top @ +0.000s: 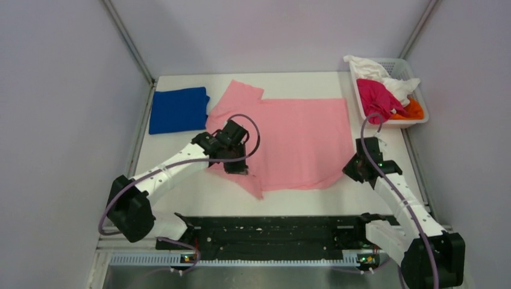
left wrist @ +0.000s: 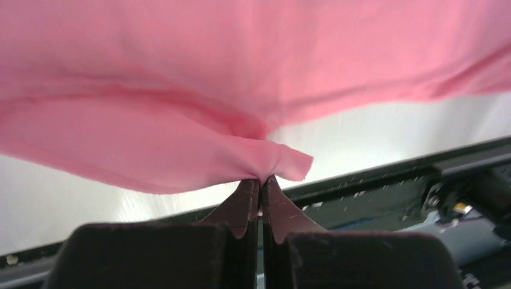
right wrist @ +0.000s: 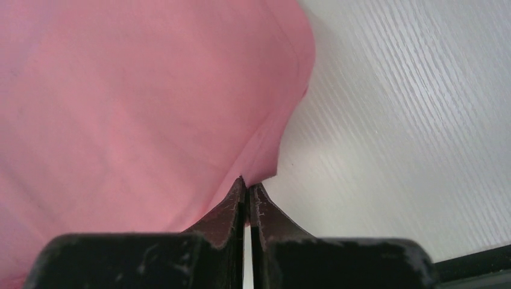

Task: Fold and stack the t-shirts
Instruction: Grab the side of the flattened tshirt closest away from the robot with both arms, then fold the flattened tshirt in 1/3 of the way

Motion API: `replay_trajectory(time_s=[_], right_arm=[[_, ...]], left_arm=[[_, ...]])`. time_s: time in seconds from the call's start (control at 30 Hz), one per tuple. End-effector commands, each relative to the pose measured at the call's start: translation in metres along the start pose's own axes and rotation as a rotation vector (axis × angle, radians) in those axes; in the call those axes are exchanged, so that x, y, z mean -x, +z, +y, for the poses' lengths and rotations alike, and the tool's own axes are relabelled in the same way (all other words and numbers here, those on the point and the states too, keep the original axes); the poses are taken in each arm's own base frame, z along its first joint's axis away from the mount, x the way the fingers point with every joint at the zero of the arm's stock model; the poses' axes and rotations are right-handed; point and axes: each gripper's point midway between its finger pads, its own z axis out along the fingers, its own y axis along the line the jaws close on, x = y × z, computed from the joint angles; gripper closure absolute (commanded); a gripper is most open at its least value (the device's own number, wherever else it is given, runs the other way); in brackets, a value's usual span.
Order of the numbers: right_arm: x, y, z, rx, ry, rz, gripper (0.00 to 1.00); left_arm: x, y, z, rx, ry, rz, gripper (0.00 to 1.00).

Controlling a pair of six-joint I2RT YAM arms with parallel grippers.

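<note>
**Clerk:** Where is the garment?

**Inspector:** The pink t-shirt lies spread across the middle of the worktop, its sleeves toward the left. A royal blue t-shirt lies folded at the far left, just beside it. Magenta, white and orange tees are heaped in the white slotted basket at the far right.

**Clerk:** And the jaws?

**Inspector:** The left jaws are pressed together on a pinch of pink cloth at the near sleeve, and the left wrist view shows the fabric puckered at the tips. The right jaws are closed on the near corner of the hem, though that bite looks thin.

**Clerk:** Which step is in hand?

**Inspector:** In my judgement it is the first lengthwise fold. Both arms hold the near edge, and the shirt is otherwise flat and unfolded.

**Clerk:** What does the next move call for?

**Inspector:** The arms should lift together and carry the near edge toward the far edge, keeping the span between them taut. Uneven travel would skew the fold. The slight hold at the hem corner could slip, so the lift should be gentle.
</note>
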Motion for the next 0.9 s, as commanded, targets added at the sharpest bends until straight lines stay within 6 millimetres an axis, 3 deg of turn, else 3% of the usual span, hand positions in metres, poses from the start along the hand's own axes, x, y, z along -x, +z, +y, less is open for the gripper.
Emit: replay_trajectory(time_s=[0.0,0.33,0.63,0.87], right_arm=[[0.048,-0.009,0.039,0.076,-0.051,-0.109,1.00],[0.093,0.014,0.056,-0.001,-0.074,-0.129,1.00],[0.114,0.030,0.059,-0.019,-0.064,-0.145,1.00],[0.123,0.042,0.063,-0.009,-0.057,-0.172,1.00]], left_arm=[[0.070,-0.008,0.006,-0.020,-0.046,-0.143,1.00],[0.158,-0.022,0.050,0.020,-0.130,-0.302,1.00],[0.197,-0.017,0.055,0.032,-0.034,-0.362,1.00],[0.222,-0.004,0.082,0.140,-0.056,-0.366,1.00]])
